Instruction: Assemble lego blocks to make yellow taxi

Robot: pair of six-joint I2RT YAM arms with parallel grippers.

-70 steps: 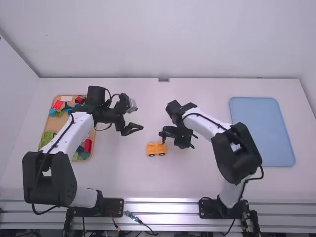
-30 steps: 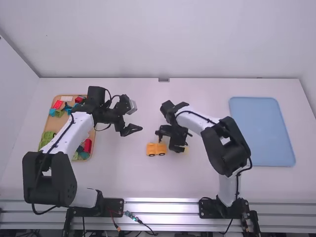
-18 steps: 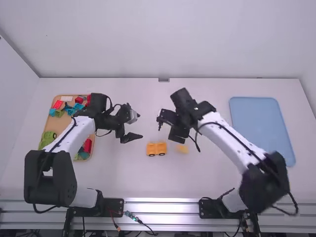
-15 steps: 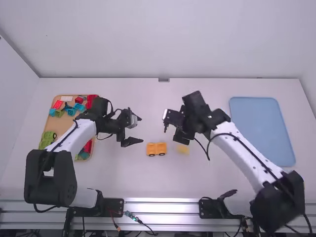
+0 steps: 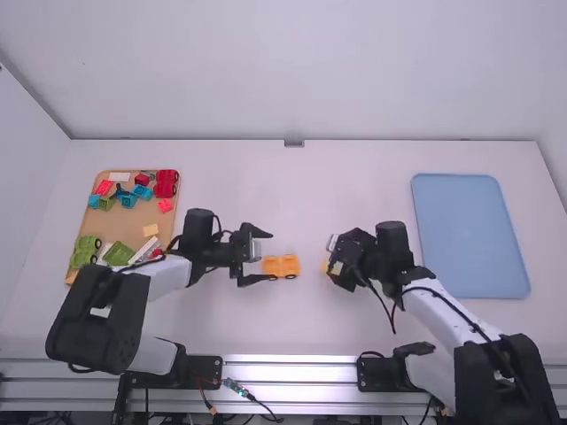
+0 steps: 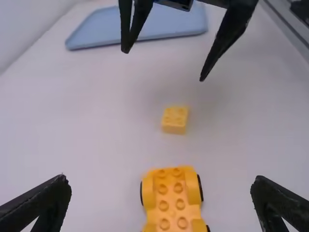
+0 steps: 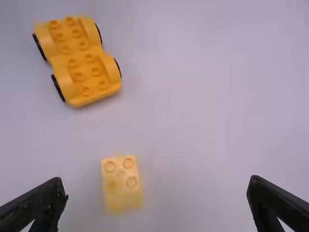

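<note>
The orange-yellow wheeled car base (image 5: 282,266) stands mid-table. My left gripper (image 5: 268,257) is open at its left end, not holding it. A small pale yellow brick (image 5: 325,265) lies to the base's right, partly covered by my right gripper (image 5: 333,258). Seen from the left wrist, my left gripper (image 6: 161,181) has its spread fingers either side of the studded base (image 6: 171,203), with the loose brick (image 6: 175,120) beyond. From the right wrist, my right gripper (image 7: 157,182) is open above the table, the brick (image 7: 121,183) between its fingers' lines but untouched, the base (image 7: 79,63) farther off.
A tan tray (image 5: 129,228) at the far left holds red, blue and green blocks, a green wheeled base and another small yellow piece (image 5: 151,230). On the right lies a blue tray (image 5: 469,232). Bare table surrounds the car base and brick.
My left gripper has moved right and nearer the camera, up to the car base. The right arm has drawn back toward the camera, its gripper now by the brick. The base and brick have stayed put.
</note>
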